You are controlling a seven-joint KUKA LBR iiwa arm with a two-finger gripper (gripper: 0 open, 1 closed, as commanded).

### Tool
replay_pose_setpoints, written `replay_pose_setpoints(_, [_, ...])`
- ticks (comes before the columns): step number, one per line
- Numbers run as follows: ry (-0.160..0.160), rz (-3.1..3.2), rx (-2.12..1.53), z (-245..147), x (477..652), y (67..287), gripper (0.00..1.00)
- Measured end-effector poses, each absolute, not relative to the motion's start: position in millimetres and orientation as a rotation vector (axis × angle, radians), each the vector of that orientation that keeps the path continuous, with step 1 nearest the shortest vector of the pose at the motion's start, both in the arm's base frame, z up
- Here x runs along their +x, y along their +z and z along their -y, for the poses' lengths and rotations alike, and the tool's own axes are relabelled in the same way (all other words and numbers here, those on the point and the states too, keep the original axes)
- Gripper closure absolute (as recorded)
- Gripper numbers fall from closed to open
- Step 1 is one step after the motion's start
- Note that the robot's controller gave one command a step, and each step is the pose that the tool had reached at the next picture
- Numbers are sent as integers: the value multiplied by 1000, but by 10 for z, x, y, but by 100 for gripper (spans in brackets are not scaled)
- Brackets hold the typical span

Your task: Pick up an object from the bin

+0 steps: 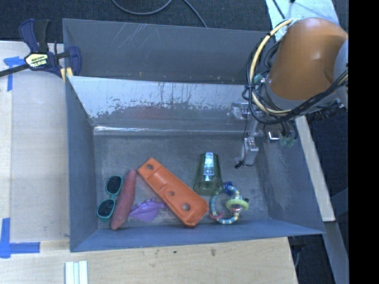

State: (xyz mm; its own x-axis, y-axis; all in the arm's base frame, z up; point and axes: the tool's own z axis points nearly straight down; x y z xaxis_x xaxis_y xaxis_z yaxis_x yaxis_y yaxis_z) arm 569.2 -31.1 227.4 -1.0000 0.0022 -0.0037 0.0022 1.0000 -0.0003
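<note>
Green bottle (pixel 206 174) just beside the jaws, apart, outside their grasp.

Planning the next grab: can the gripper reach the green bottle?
Probably yes. The gripper hangs just right of the green bottle, bare bin floor between them, though a colourful ring toy and orange block crowd it.

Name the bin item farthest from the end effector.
The teal sunglasses, at the row's far left end beyond the reddish sausage-shaped piece; the end effector hangs far to the right.
</note>
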Motion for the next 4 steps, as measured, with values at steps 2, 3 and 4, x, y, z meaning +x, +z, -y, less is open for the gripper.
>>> replay_pose_setpoints(2, [0, -3141, -90, 217, 5602, 1601, 0])
replay_pose_setpoints(3, [-7, -3092, -509, 7, 5483, 1100, 0])
replay_pose_setpoints(4, [0, -3041, -772, -196, 5614, 703, 100])
